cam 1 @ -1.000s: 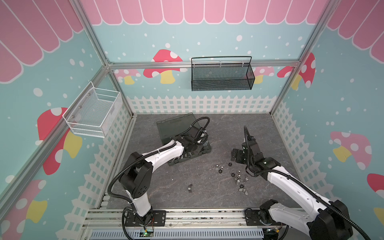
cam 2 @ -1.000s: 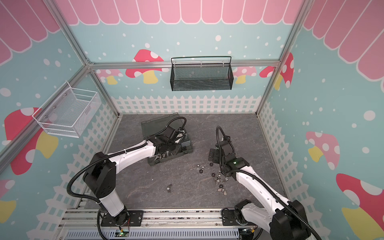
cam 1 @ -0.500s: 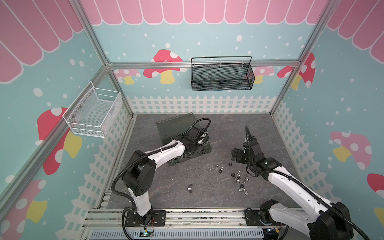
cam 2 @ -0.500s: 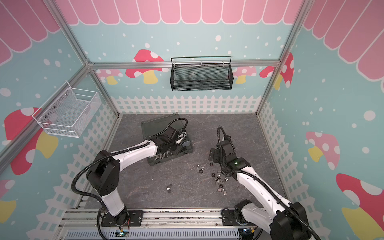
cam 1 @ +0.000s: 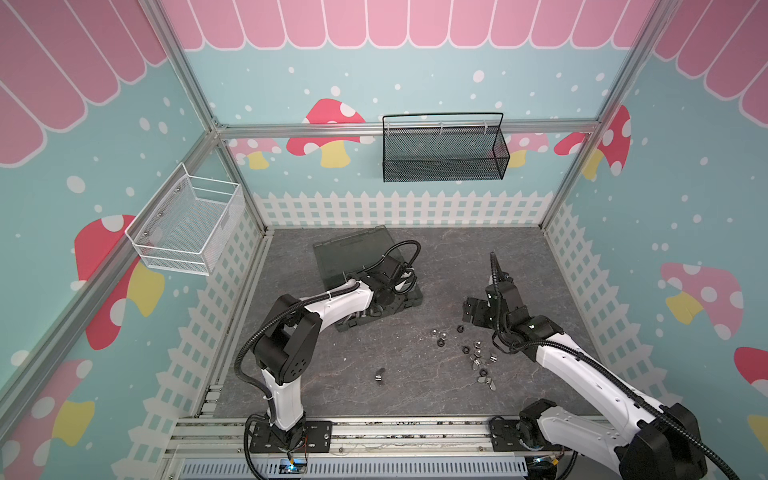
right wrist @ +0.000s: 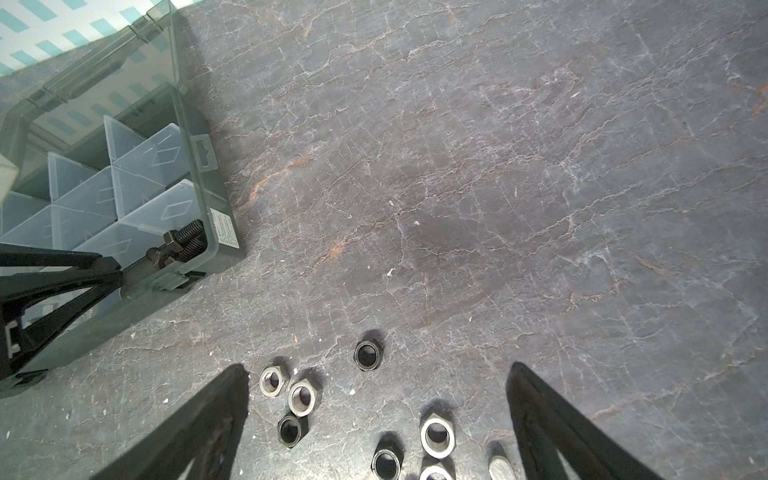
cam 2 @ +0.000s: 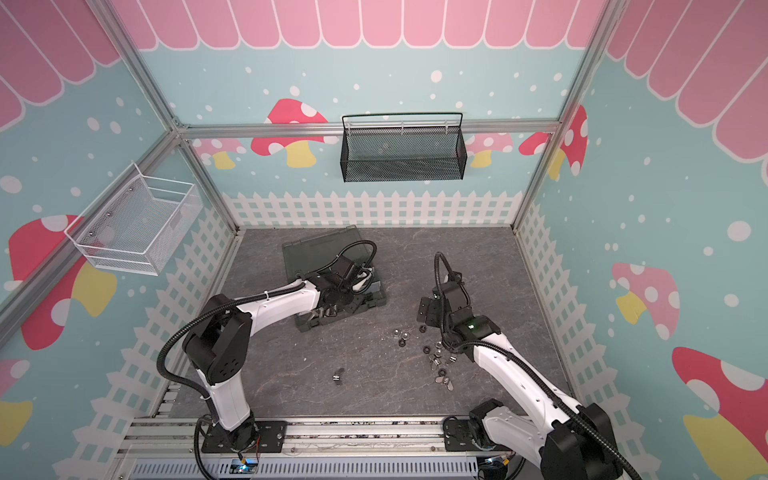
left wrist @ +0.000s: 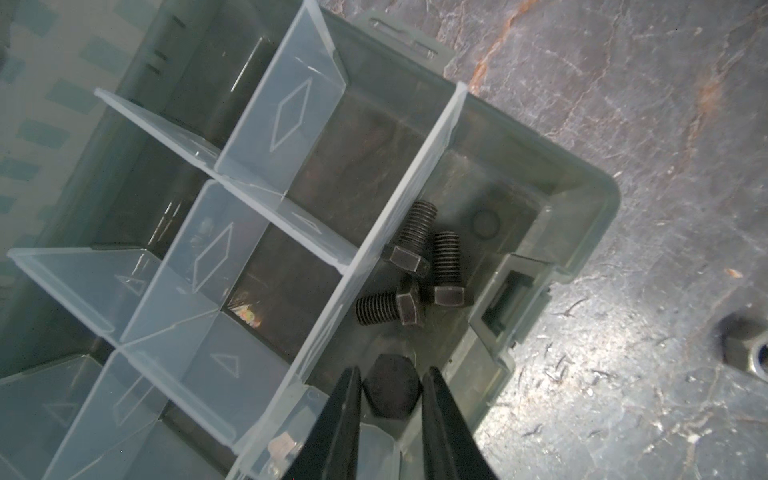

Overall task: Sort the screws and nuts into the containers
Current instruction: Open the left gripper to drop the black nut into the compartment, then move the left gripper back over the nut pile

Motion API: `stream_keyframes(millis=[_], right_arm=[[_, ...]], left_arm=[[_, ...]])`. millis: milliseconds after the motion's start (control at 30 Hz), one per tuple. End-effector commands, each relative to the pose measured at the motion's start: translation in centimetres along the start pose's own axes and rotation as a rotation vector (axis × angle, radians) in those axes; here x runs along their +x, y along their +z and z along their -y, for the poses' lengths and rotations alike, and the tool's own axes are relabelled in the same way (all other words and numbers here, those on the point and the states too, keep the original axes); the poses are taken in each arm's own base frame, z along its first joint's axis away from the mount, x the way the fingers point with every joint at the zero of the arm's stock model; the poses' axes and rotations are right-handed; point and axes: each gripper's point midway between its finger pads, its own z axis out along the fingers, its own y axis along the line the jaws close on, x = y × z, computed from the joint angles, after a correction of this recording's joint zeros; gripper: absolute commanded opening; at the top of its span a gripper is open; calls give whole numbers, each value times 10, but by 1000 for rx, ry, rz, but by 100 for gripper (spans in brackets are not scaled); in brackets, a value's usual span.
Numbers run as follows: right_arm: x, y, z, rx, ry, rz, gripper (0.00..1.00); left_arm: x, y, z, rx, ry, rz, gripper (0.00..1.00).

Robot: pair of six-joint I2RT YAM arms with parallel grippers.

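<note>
My left pincer [left wrist: 391, 370] hangs over the end compartment [left wrist: 513, 232] of the organizer box [left wrist: 582, 195]. Its two fingers stand narrowly apart, with the hexagonal head of a black screw [left wrist: 390, 395] between them. The head fills the gap from finger to finger. I cannot tell whether I am pressing on it or only flanking it.

Just past it, in that same compartment, three black screws [left wrist: 409, 266] lie on their sides in a loose huddle, touching one another. They sit close against the clear divider [left wrist: 419, 166] that walls this compartment off from the next ones.

My right pincer [right wrist: 378, 369] is spread wide and carries nothing, low over the worktop [right wrist: 498, 166]. The nuts [right wrist: 303, 399] lie scattered on the stone-patterned surface between its fingers and just beyond them. Some are silver and some black, and each lies flat with its hole facing up. One black nut [right wrist: 368, 355] lies almost on the line between my fingertips.

In both top views this scatter lies near my right arm, well apart from the box. The box's lid [cam 1: 353, 249] lies open behind it, toward the back fence. A small dark piece [cam 1: 379, 376] lies alone nearer the front edge; it is too small to name.
</note>
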Motion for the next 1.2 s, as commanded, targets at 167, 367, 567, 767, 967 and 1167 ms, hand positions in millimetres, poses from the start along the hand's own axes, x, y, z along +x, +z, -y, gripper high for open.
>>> stream_keyframes(millis=[167, 367, 567, 767, 967, 1167], right_arm=[[4, 6, 2, 10, 4, -21, 98], [5, 9, 0, 9, -28, -44, 98], [6, 11, -1, 13, -46, -59, 98], [11, 12, 5, 37, -49, -68, 98], [16, 14, 8, 47, -53, -78, 98], [16, 16, 9, 56, -54, -81, 98]], left_arm=[[-2, -8, -5, -16, -8, 21, 39], [-14, -39, -2, -10, -58, 90, 40], [-16, -76, 1, -20, -140, 155, 43], [6, -106, 9, -22, -233, 181, 50], [51, -130, 20, -51, -327, 144, 71], [100, -141, 39, -34, -434, 100, 99]])
